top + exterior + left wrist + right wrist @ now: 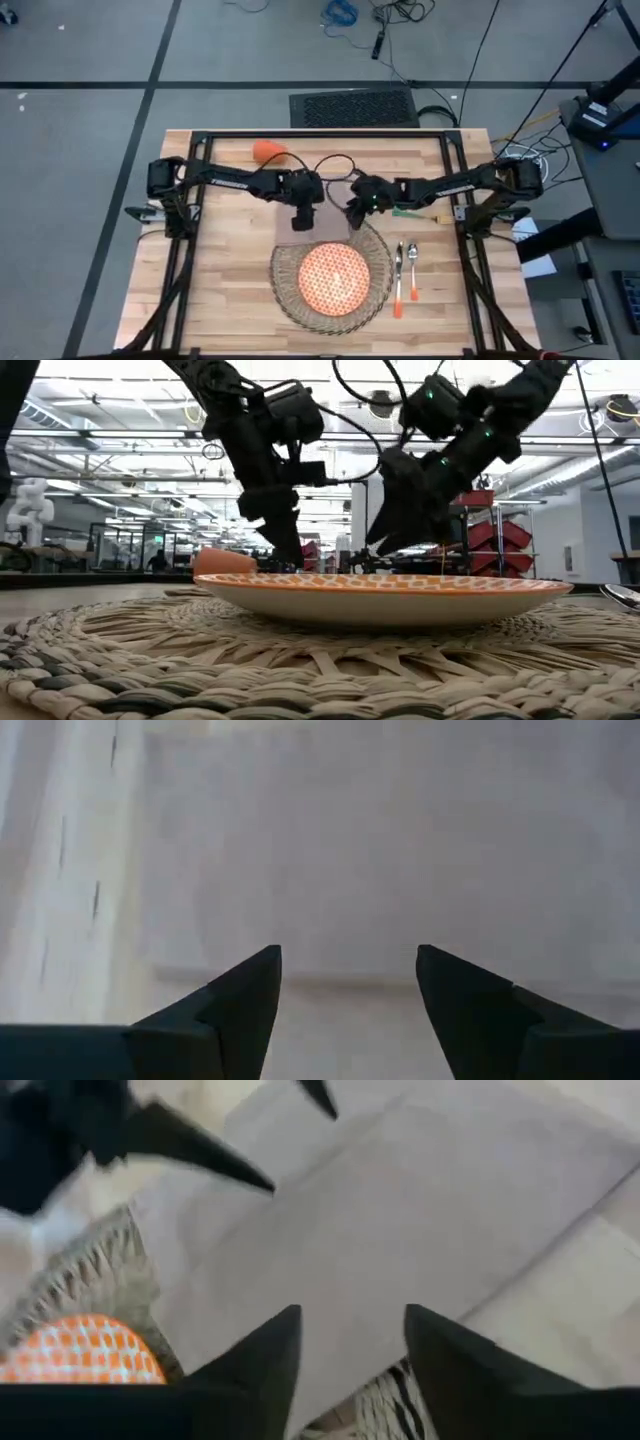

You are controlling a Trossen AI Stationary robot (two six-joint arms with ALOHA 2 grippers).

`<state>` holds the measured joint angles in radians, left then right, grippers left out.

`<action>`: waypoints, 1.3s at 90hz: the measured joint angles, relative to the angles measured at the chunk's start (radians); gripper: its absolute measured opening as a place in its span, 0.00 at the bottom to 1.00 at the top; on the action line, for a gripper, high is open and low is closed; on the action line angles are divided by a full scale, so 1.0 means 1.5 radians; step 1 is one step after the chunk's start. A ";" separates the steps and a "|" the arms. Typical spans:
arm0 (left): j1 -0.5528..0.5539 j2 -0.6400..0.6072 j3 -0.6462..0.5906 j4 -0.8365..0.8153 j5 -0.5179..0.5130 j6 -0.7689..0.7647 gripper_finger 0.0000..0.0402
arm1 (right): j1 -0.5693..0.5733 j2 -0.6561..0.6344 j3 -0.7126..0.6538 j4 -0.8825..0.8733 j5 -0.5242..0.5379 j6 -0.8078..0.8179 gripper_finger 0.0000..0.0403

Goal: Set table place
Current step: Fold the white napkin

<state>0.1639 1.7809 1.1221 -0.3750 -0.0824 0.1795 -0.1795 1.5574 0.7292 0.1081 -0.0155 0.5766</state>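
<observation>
High view: both arms reach inward over the light-wood butcher-block surface (230,270). The left tool (302,218) and right tool (354,214) hang over a beige cloth napkin (322,220) lying flat at the far edge of the round woven wicker placemat (372,262). An orange-patterned round plate (332,276) sits centred on the placemat. Just right of the placemat lie a spoon (399,258) and a second utensil (411,262), metal with orange handles. A small orange cup (268,151) lies near the far edge; a green-handled piece (408,211) lies under the right arm.

Low view alone shows the plate's shallow rim profile and the placemat's coarse braided weave.

Left wrist view: fingers (245,995) parted, released, above smooth cloth. Right wrist view: fingers (270,1355) parted, released, over the napkin's edge, with the left tool's tips close by.
</observation>
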 joint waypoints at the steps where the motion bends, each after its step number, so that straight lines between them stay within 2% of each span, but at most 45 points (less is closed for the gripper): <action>1: 0.000 0.000 0.000 0.001 0.000 0.000 0.55 | -0.003 0.000 0.000 -0.001 -0.001 0.001 0.53; 10: 0.000 0.000 0.000 -0.001 0.000 -0.008 0.55 | -0.032 0.008 0.000 -0.024 -0.013 0.019 0.61; 19: -0.001 0.000 -0.001 -0.004 0.006 -0.010 0.55 | -0.058 0.008 0.000 -0.063 -0.025 0.031 0.64; 28: -0.001 0.000 -0.010 -0.002 0.018 -0.011 0.55 | -0.071 0.008 0.000 -0.101 -0.049 0.045 0.63; 38: -0.001 0.002 -0.020 0.002 0.022 -0.011 0.55 | -0.078 0.024 0.001 -0.085 -0.090 0.057 0.61; 47: -0.001 0.012 -0.022 0.005 0.034 -0.013 0.55 | -0.078 0.057 0.009 -0.079 -0.098 0.058 0.60; 72: -0.008 0.042 -0.023 0.034 0.053 -0.030 0.55 | -0.080 0.178 0.109 -0.082 -0.152 0.054 0.60; 93: -0.010 0.049 -0.023 0.037 0.052 -0.031 0.55 | -0.083 0.213 0.162 -0.090 -0.171 0.043 0.59; 105: -0.010 0.049 -0.023 0.037 0.051 -0.030 0.55 | -0.081 0.212 0.162 -0.085 -0.167 0.031 0.55; 117: -0.010 0.049 -0.023 0.036 0.047 -0.029 0.55 | -0.079 0.212 0.161 -0.087 -0.161 0.009 0.42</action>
<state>0.1493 1.8538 1.0882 -0.3217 -0.0117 0.1356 -0.2984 1.8748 0.9714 -0.0219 -0.2565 0.5902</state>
